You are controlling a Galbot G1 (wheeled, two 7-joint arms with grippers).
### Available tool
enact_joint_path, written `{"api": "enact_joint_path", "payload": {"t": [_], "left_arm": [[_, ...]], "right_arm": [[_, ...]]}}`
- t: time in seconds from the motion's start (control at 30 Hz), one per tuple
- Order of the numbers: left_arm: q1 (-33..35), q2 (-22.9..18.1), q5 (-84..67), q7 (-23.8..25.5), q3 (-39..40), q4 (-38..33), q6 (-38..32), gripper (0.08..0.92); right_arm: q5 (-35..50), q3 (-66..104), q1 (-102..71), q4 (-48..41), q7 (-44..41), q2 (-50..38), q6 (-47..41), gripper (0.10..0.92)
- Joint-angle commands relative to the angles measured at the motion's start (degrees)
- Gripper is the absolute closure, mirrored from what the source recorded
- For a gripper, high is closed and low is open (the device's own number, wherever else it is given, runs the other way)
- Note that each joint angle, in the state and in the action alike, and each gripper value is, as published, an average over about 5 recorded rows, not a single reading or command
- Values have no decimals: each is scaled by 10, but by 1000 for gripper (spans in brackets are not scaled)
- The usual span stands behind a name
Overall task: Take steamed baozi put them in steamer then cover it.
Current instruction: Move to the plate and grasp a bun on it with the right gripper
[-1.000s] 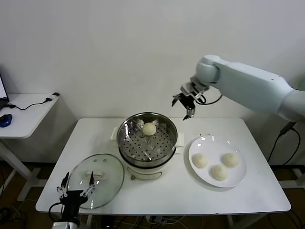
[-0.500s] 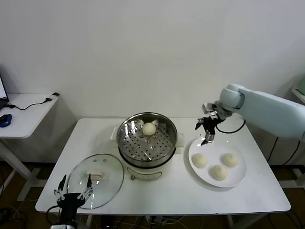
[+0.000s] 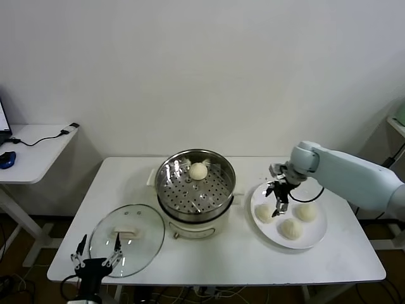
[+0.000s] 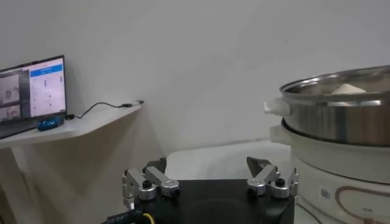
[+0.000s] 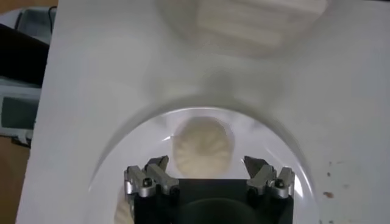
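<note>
Right now the steamer (image 3: 195, 187) stands mid-table, a shiny steel pot on a white base, and everything else can be placed from it. One steamed baozi (image 3: 199, 170) already lies on its perforated tray, toward the wall-side rim. To the steamer's right sits a white plate (image 3: 316, 235) holding the other three buns — one on the side nearest the steamer (image 3: 263, 213), one toward the table's front edge (image 3: 291, 228), one farthest from the steamer (image 3: 307, 212).

The right gripper (image 3: 279, 206) hangs over that plate, fingers pointing down, just above the plate's steamer-side half, between the nearest bun and the farthest one. Its fingers are spread wide and pinch nothing. From the right wrist camera, a pleated bun (image 5: 203, 143) shows on the plate (image 5: 116, 158) beyond the two open fingertips (image 5: 157, 178), roughly centred between them and not touched by either.

In front of the steamer and to its left, a clear glass lid (image 3: 127, 239) with a white handle lies flat on the white table (image 3: 354, 266). The left gripper (image 3: 95, 259) waits low at the table's front edge, just beside that lid, its fingers likewise spread apart and empty — the left wrist camera shows them (image 4: 266, 179) open, with the steamer's wall (image 4: 341, 119) off to one side.
</note>
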Motion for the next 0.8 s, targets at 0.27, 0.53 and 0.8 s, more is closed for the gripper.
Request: {"api": "enact_joint_path", "payload": {"t": [0.27, 0.53, 0.8], "left_arm": [[4, 0, 1, 0, 1, 6, -2, 177], [7, -1, 1, -1, 3, 1, -3, 177], [11, -1, 1, -1, 4, 2, -5, 177]], "right_arm": [[-34, 43, -58, -33, 9, 13, -5, 203], [-36, 56, -61, -40, 12, 18, -4, 278], [-32, 63, -60, -43, 13, 22, -4, 314]]}}
